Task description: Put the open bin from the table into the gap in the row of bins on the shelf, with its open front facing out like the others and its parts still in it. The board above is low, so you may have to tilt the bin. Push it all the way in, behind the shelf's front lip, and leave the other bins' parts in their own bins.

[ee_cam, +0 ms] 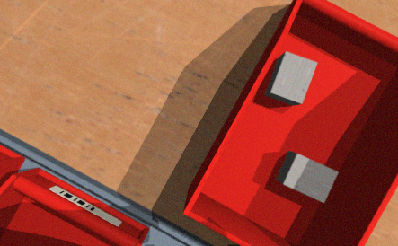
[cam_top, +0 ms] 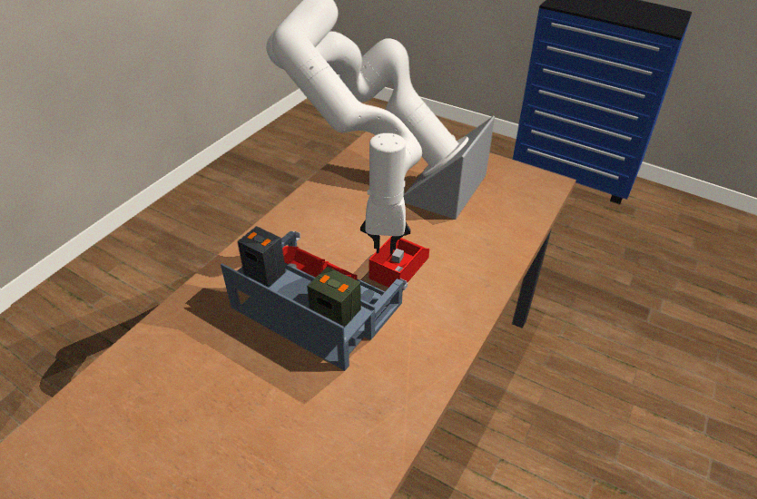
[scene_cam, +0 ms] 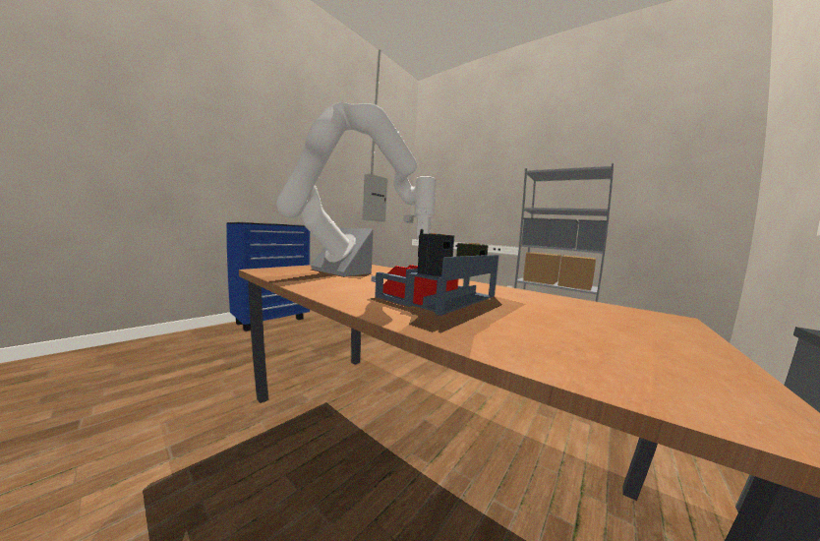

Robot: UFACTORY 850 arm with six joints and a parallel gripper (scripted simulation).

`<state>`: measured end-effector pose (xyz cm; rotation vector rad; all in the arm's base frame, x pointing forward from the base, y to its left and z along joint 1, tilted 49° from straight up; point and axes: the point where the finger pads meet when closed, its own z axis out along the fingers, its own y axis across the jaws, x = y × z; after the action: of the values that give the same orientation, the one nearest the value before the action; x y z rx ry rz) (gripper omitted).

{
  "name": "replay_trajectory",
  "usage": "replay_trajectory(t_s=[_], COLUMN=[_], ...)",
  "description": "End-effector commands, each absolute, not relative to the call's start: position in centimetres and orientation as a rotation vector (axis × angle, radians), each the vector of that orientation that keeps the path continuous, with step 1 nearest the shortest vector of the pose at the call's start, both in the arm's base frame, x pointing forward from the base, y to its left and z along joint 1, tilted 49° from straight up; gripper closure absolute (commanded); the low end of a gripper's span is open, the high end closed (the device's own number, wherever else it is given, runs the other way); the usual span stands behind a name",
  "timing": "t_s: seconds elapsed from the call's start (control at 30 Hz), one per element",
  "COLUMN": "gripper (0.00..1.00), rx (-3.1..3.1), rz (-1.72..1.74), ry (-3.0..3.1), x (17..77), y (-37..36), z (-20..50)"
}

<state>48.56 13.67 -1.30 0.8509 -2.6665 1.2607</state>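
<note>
The loose red open bin (cam_top: 411,266) (ee_cam: 250,148) stands on the table (cam_top: 474,282) just beyond the right end of the grey-blue shelf (cam_top: 285,311) (scene_cam: 452,296). Two grey parts (ee_cam: 293,77) (ee_cam: 309,176) lie in it. My gripper (cam_top: 385,244) points straight down at the bin's near-left corner, fingers partly open with nothing between them; the fingers do not show in the wrist view. Red bins (cam_top: 302,259) (ee_cam: 70,211) sit in the shelf behind its grey front lip (ee_cam: 92,185). I cannot make out the gap.
A black box (cam_top: 261,254) and a green box (cam_top: 333,297) stand on the shelf's top board. The arm's grey wedge base (cam_top: 450,176) is behind the bin. A blue drawer cabinet (cam_top: 603,93) and a metal rack (scene_cam: 564,223) stand off the table.
</note>
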Motion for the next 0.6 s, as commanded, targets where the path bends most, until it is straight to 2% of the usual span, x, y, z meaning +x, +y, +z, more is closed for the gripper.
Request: replay_trajectory(t_s=[0.0, 0.13, 0.3, 0.57], gripper=[0.66, 0.66, 0.66, 0.66], rx=[0.871, 0.871, 1.165, 1.165], rz=[1.253, 1.253, 1.187, 1.187], ry=[-2.640, -2.640, -2.432, -2.432], x=[49.0, 49.0, 50.9, 50.9], y=[13.9, 13.9, 14.7, 14.7], z=[-1.5, -1.5, -2.4, -2.4])
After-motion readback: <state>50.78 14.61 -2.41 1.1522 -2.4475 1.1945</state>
